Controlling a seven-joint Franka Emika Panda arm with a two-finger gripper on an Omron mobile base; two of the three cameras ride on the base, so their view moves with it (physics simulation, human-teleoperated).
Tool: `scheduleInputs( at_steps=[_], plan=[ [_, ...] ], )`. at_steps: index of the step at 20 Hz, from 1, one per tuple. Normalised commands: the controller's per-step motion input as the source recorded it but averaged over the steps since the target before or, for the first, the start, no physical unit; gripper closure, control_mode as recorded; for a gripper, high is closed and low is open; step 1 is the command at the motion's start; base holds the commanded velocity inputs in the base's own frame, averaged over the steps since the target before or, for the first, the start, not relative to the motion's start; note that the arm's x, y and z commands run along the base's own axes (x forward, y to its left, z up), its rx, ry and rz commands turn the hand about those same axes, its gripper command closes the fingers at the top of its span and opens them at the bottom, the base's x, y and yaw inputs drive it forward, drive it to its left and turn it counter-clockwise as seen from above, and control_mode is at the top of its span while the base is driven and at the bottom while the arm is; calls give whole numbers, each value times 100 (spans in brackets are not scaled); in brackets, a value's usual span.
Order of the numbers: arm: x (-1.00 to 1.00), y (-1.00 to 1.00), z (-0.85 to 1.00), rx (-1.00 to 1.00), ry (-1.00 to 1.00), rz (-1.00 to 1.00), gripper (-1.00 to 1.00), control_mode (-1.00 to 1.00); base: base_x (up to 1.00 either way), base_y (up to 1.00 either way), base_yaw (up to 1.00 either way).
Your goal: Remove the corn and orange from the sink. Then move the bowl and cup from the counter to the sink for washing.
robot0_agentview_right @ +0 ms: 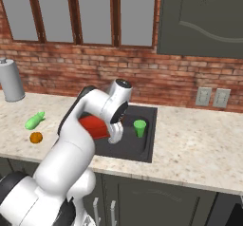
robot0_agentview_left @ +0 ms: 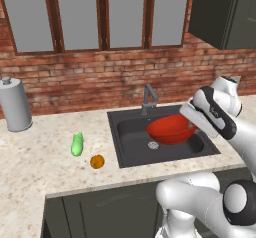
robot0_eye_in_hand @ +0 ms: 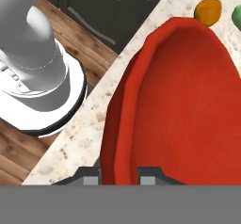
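Corn (robot0_agentview_left: 76,144) and orange (robot0_agentview_left: 97,161) lie on the counter (robot0_agentview_left: 40,157) well to my left, out of the sink (robot0_agentview_left: 131,149), so that half looks done. My claw (robot0_eye_in_hand: 120,173) pinches the bowl (robot0_agentview_left: 171,128) by its rim, tilted above the basin to go in. Faucet (robot0_agentview_left: 148,99) stands just behind. Cup (robot0_agentview_right: 139,128) already sits in the sink on my right, possibly crowding the bowl's landing spot.

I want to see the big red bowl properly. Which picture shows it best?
The left base view: the whole red bowl hangs tilted above the sink, pinched at its rim. In the right base view the arm hides most of the bowl. The hand view shows its rim between the fingers, very close.
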Motion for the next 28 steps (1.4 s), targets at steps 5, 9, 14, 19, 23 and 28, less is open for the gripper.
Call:
scheduleInputs(
  at_steps=[5,9,14,19,23,28],
  plan=[
    [2,7,-3,4,1,6,100,-100,0,0,0],
    [7,11,-6,3,2,4,100,-100,0,0,0],
    [15,3,-8,1,2,3,100,-100,0,0,0],
    [18,2,-10,3,3,2,100,-100,0,0,0],
    [16,1,-12,4,2,3,100,-100,0,0,0],
    [10,1,-14,2,0,2,100,-100,0,0,0]
  ],
)
